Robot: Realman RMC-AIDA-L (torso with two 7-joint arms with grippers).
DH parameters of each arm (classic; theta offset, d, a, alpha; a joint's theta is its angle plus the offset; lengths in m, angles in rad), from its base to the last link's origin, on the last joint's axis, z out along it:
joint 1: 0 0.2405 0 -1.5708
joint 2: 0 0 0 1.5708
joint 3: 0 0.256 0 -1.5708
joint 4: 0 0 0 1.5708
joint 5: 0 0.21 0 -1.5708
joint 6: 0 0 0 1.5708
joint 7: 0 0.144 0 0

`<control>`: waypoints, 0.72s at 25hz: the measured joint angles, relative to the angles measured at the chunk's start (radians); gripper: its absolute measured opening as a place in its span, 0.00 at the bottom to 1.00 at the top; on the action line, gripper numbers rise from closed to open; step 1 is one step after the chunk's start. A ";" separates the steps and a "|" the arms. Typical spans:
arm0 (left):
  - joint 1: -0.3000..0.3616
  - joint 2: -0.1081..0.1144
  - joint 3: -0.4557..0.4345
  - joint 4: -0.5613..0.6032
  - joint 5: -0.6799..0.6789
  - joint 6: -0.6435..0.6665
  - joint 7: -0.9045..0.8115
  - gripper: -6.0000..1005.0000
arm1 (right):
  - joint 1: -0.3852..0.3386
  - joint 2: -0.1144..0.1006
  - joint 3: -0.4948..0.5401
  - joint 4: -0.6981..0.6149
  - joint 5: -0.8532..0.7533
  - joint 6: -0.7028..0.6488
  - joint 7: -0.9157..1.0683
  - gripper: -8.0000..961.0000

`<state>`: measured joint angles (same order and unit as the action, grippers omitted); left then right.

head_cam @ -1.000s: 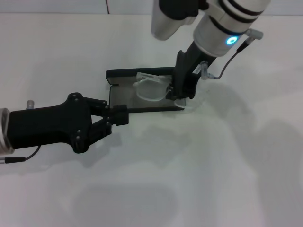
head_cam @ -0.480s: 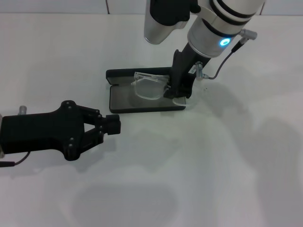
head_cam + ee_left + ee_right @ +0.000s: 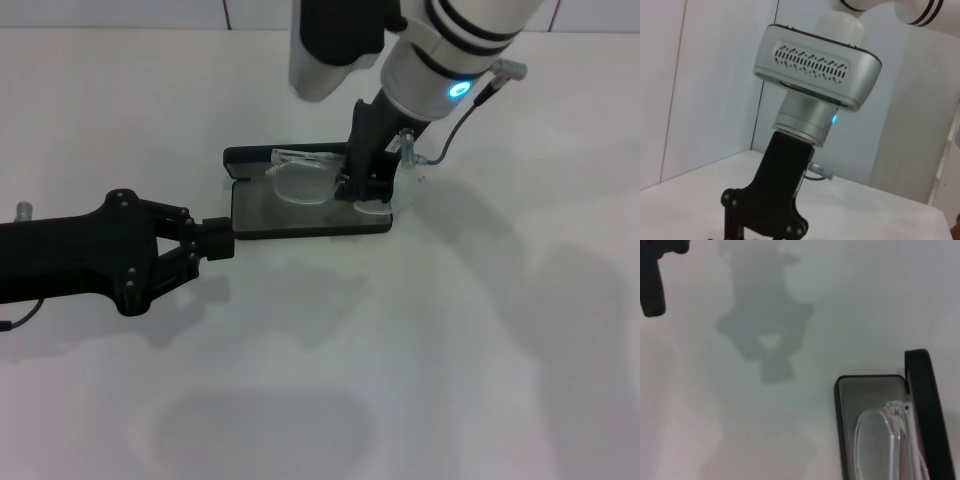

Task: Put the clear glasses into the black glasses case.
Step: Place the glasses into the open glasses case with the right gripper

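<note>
— Broadly, then: white table (image 3: 480,350) carrying everything, black glasses case (image 3: 260,208) lying open near the middle, lid upright along the far edge, grey lining facing up?

— Yes. Open tray turned up to receive, lid standing clear of the drop path. Confirmed from the right wrist view too: tray corner and lid edge of the case (image 3: 867,390) both showing.

— Right gripper (image 3: 366,182)?

— Down over the case's right end, jaws clamped on the clear glasses (image 3: 305,180). Held by the middle, probably so the rest of the frame can swing into the tray unobstructed.

— And where exactly are the glasses?

— Partly over the grey lining, lens tilted against the lid side, gripped middle over the tray, other lens at the case's right edge. Not yet lying flat. One lens end (image 3: 880,440) visible over the tray from the wrist.

— Left gripper (image 3: 216,240)?

— Well above the table, just beside the case's left end, jaws together on nothing. Likely close enough to steady the case if needed.
</note>
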<state>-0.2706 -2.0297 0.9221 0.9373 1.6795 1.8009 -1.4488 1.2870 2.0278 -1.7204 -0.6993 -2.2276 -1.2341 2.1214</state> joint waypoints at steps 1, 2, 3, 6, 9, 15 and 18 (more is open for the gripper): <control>-0.001 0.000 0.000 0.000 0.000 0.000 0.000 0.11 | 0.000 0.000 -0.022 0.000 0.007 0.013 0.000 0.11; -0.003 0.000 0.000 0.000 0.000 0.000 0.001 0.11 | 0.000 0.000 -0.065 0.000 0.021 0.040 0.000 0.11; -0.004 0.000 0.000 0.000 0.000 0.000 0.001 0.11 | 0.000 0.000 -0.065 0.000 0.021 0.040 0.000 0.11; -0.005 0.000 0.000 0.000 0.000 0.000 0.002 0.11 | -0.006 0.000 -0.118 0.002 0.054 0.081 -0.001 0.11; -0.008 0.000 0.000 0.000 0.000 0.000 0.002 0.11 | -0.019 0.000 -0.137 -0.001 0.077 0.116 -0.006 0.11; -0.015 -0.003 0.000 0.000 0.000 -0.002 0.002 0.11 | -0.032 0.000 -0.162 0.001 0.088 0.171 -0.009 0.12; -0.017 -0.004 0.000 0.000 0.000 -0.003 0.002 0.11 | -0.033 0.000 -0.169 0.007 0.095 0.182 -0.009 0.12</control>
<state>-0.2878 -2.0333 0.9219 0.9373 1.6798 1.7981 -1.4465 1.2543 2.0279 -1.8897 -0.6927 -2.1329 -1.0526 2.1122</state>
